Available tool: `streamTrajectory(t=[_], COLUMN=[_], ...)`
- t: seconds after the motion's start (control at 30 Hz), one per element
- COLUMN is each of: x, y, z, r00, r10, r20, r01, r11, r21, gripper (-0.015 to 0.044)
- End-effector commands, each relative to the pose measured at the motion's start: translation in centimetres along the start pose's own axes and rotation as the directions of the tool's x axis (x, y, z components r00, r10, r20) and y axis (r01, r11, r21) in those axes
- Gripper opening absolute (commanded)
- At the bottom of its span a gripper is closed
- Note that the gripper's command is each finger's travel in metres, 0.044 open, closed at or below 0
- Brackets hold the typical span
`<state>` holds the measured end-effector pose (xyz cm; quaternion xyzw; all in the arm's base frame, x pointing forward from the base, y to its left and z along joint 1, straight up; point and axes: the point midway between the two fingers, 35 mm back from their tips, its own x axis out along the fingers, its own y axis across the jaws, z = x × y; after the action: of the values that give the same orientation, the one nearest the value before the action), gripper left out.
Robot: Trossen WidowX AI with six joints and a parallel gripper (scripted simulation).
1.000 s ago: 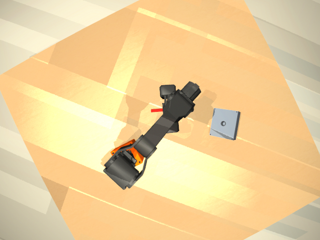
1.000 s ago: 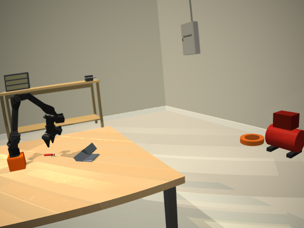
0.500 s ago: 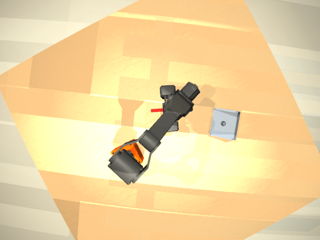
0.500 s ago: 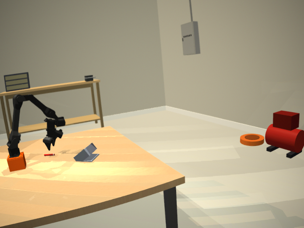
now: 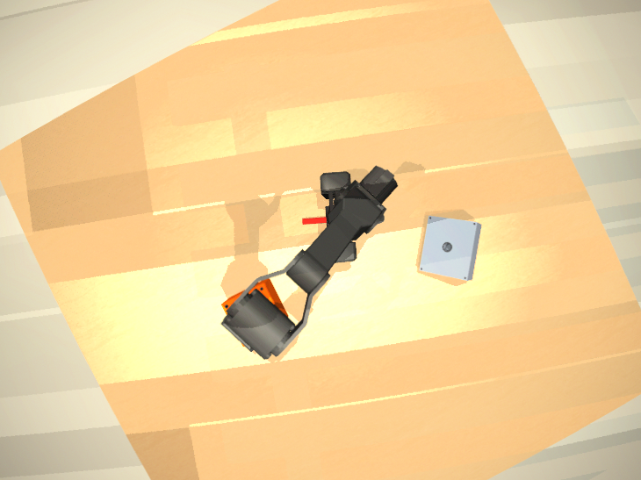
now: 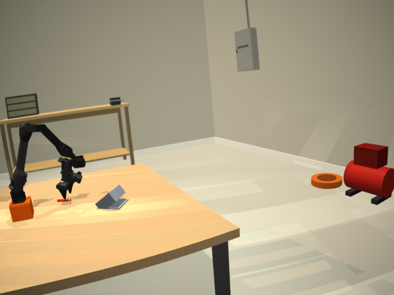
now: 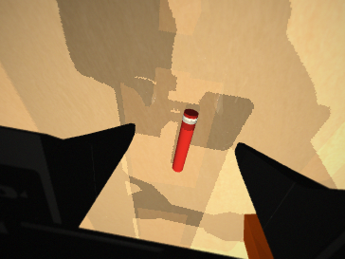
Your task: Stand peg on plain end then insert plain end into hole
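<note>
A red peg (image 5: 313, 220) (image 6: 62, 200) (image 7: 183, 145) lies on its side on the table. Its white band is near the end that is farther up in the wrist view; in the top view that end is hidden under the arm. My gripper (image 7: 185, 138) is open and empty, pointing down over the peg, with its fingertips on either side of it in the wrist view. In the exterior view the fingertips (image 6: 66, 196) are low, close above the peg. The grey-blue sloped panel (image 5: 438, 261) (image 6: 111, 197) stands apart from the peg, with one round hole (image 5: 446, 246) in its face.
The orange base block (image 5: 273, 298) (image 6: 21, 211) of the arm stands on the wooden table (image 5: 347, 395) (image 6: 147, 216). The table's edge and corner show in the exterior view. A shelf bench (image 6: 65, 111), a red compressor (image 6: 367, 177) and an orange ring (image 6: 317, 180) are far off the table.
</note>
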<state>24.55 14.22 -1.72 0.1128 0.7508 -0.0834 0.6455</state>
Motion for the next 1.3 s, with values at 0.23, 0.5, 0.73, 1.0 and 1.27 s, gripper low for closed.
streamTrajectory(t=[0.23,0.5,0.73,1.0,1.27], x=[1.8,2.4,2.4,2.4,2.4], y=[-0.2,-0.3,-0.3,-0.3,-0.3], z=[0.0,0.0,0.0,0.0,0.0], r00=[1.0,1.0,1.0,1.0,1.0], r10=[-0.001,-0.001,-0.001,-0.001,-0.001], r20=[-0.007,-0.007,-0.007,-0.007,-0.007], r01=[0.001,0.001,0.001,0.001,0.001], r11=[1.0,1.0,1.0,1.0,1.0], r21=[0.006,0.006,0.006,0.006,0.006], gripper=[0.044,0.0361,0.0177,0.011,0.0063])
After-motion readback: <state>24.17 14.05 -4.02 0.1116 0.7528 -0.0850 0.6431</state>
